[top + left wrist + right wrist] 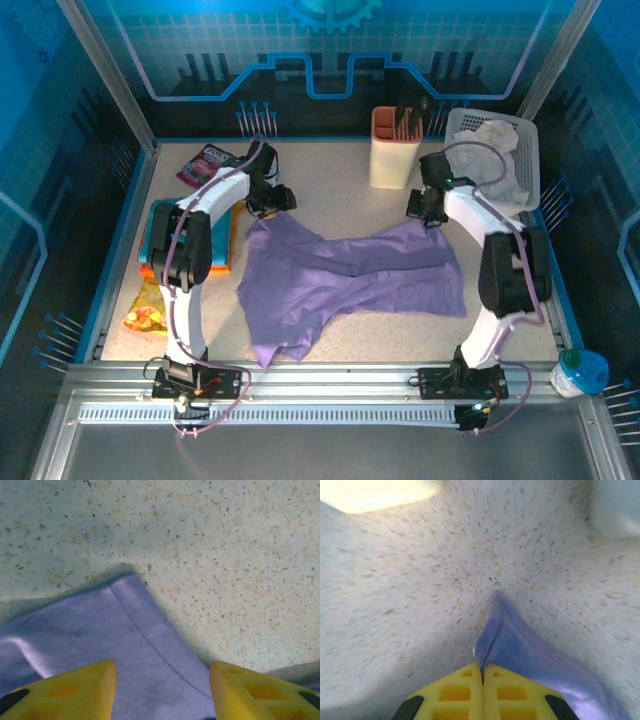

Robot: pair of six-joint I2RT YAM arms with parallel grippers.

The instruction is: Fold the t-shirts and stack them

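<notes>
On worktop (340, 190), centre: got lavender t-shirt (350, 280) spread out, rumpled. Likely soft, light, limp; sags and bunches unless pinched at both far corners. Have right tool (482, 672) clamped shut on far-right corner fold. Have left tool (162, 675) half-open over far-left corner, cloth in gap, not pinched yet.

Snack pkt (204, 165) back left; cream holder (394, 160) beside white basket (530, 150) back right; chip bag (148, 310) left.
</notes>
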